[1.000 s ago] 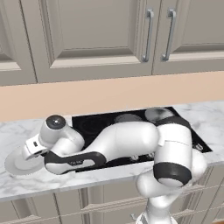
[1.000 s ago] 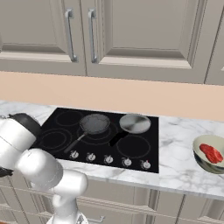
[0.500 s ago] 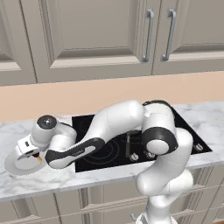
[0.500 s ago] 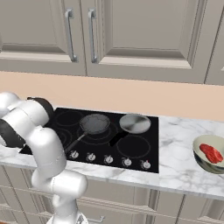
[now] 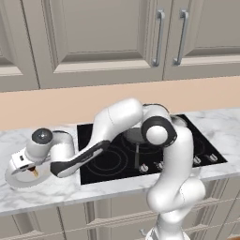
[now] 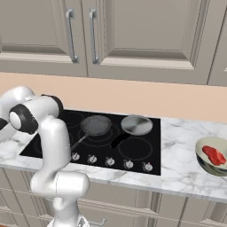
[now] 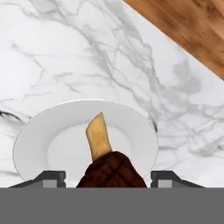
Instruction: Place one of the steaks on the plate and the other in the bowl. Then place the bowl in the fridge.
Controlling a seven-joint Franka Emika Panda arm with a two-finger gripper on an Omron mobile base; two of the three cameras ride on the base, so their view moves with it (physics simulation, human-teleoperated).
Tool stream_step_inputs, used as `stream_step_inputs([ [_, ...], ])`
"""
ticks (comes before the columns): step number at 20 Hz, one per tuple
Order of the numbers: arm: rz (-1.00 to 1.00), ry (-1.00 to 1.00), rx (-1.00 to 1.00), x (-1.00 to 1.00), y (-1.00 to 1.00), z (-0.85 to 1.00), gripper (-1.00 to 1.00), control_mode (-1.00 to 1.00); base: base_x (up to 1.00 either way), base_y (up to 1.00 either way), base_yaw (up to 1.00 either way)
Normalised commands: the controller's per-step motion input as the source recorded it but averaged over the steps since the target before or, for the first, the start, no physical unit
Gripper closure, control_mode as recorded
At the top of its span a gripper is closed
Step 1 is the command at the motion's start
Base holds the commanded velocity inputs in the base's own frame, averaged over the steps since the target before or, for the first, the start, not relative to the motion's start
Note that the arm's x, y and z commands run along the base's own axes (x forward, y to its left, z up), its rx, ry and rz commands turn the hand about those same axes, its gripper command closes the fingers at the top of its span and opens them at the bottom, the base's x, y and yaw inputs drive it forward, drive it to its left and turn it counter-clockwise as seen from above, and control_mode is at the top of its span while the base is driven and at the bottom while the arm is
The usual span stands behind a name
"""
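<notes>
Since a moment ago the arm has swung further left of the cooktop point(image 5: 140, 150), keeping the claw point(image 7: 107, 175) over the plate point(image 5: 18, 176). It grips a brown, grill-marked piece point(image 7: 109, 168) with a tan tip pointing across the plate. On the counter point(image 6: 181, 170) right of the cooktop, the bowl point(image 6: 212, 165) holds a red steak point(image 6: 214, 155).
</notes>
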Motion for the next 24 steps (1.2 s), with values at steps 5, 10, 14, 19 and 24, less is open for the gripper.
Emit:
stream_step_inputs([
  [5, 0.00, 0.00, 0.00, 0.34, 0.23, -0.17, 1.00, -1.00, 0.00, 0.00, 0.00],
  [10, -0.01, 0.00, 0.00, 0.59, 0.01, -0.29, 1.00, -1.00, 0.00, 0.00, 0.00],
  [14, 0.00, 0.00, 0.00, 0.56, 0.01, -0.27, -1.00, -1.00, 0.00, 0.00, 0.00],
  [19, 0.00, 0.00, 0.00, 0.32, 0.27, -0.10, -1.00, -1.00, 0.00, 0.00, 0.00],
  [24, 0.00, 0.00, 0.00, 0.23, 0.30, -0.01, -1.00, -1.00, 0.00, 0.00, 0.00],
])
